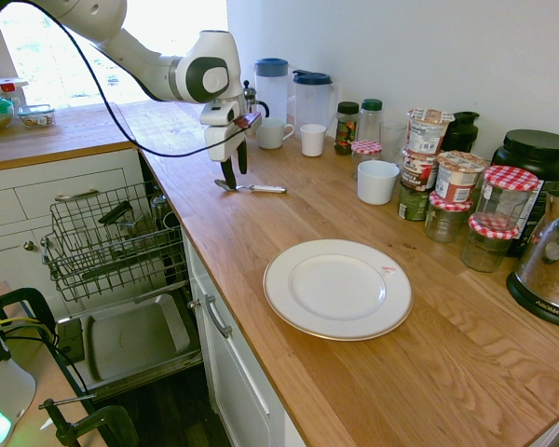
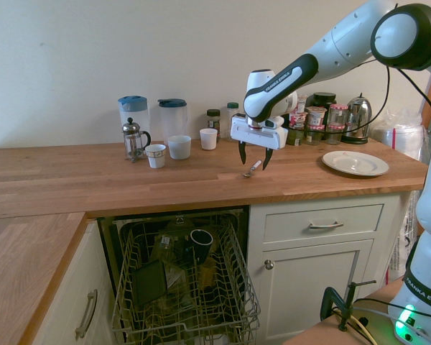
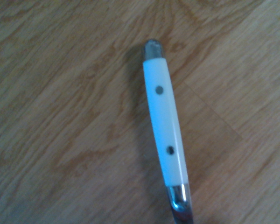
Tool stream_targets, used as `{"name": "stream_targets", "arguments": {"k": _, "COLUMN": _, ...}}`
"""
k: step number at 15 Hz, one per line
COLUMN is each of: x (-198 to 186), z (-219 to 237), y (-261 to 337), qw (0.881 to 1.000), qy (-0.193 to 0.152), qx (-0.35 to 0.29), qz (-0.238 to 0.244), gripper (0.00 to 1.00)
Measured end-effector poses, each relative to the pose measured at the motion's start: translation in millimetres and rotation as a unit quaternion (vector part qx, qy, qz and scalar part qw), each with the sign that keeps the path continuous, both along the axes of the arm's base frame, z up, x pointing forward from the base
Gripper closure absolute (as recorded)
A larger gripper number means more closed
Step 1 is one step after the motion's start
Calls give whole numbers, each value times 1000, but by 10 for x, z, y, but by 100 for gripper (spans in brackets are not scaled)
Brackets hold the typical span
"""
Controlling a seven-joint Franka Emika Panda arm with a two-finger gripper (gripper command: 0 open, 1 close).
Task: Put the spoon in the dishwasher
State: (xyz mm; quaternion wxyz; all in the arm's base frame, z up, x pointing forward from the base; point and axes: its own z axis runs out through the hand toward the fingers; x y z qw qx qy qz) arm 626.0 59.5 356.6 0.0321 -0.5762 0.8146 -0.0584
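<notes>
The spoon [image 1: 252, 188] lies flat on the wooden counter near its front edge, and it has a white handle with metal ends. From close by, the wrist view shows the spoon's handle [image 3: 164, 126] with two dark rivets. My gripper [image 1: 235, 169] hangs just above the spoon's bowl end, pointing down. In the second exterior view the gripper [image 2: 253, 157] is open, its fingers standing to either side above the spoon [image 2: 252, 169] and apart from it. Below the counter the dishwasher [image 1: 112, 244] is open, its wire rack [image 2: 183, 287] pulled out over the dropped door [image 1: 135, 340].
A white plate [image 1: 337, 288] sits further along the counter. Two jugs [image 1: 272, 86], cups [image 1: 313, 140], a French press [image 2: 133, 139] and several jars [image 1: 458, 177] line the wall. The rack holds a dark mug [image 2: 200, 238] and other items.
</notes>
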Motion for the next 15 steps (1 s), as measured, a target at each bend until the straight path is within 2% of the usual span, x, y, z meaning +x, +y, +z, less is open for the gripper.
{"name": "stream_targets", "arguments": {"k": 9, "x": 246, "z": -179, "y": 12, "qw": 1000, "qy": 21, "qx": -6, "qz": -20, "gripper": 0}}
{"name": "stream_targets", "arguments": {"k": 10, "x": 258, "z": -200, "y": 12, "qw": 1000, "qy": 22, "qx": -6, "qz": -20, "gripper": 100}}
{"name": "stream_targets", "arguments": {"k": 15, "x": 274, "z": -210, "y": 48, "qw": 1000, "qy": 25, "qx": -5, "qz": -18, "gripper": 100}}
